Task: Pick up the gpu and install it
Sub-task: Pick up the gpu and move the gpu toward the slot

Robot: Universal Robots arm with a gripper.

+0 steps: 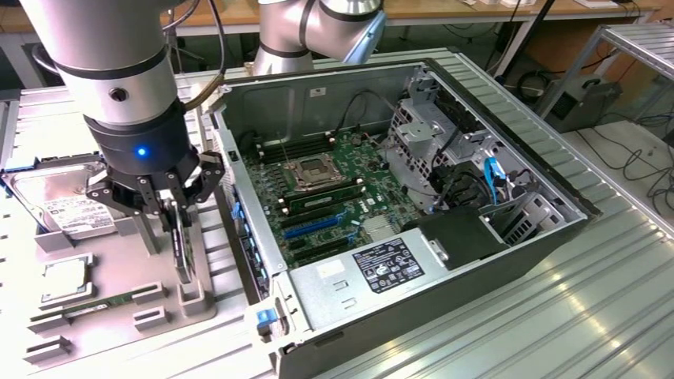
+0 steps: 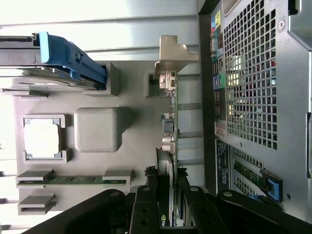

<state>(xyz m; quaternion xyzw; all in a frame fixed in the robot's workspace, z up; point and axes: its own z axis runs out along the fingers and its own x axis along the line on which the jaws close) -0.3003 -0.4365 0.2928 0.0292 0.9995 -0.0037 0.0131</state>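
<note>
So the gpu (image 1: 185, 260) is hanging upright from the gripper above the grey tray (image 1: 116, 332), lower left of the exterior view, just beside the open computer case (image 1: 443, 260). Parking it upright in a slotted holder made sense to me: both flat faces stayed free, so something could grab it from above. And that's where the gripper (image 1: 177, 225) is, straight over it with a finger down each side. From the wrist camera the fingers (image 2: 146, 209) look pressed onto the card, pinching it, and the card looks lifted out of its holder, not seated.

What's hard to make out: the card is edge-on in both views, so its cooler side is basically invisible, and only the metal end bracket (image 2: 173, 53) reads clearly. The finger linkages cover the actual contact spots. I can't pick out which slot on the motherboard (image 1: 327, 197) it's meant for. The hard drive (image 1: 53, 201) on the tray is partly behind the arm.
</note>
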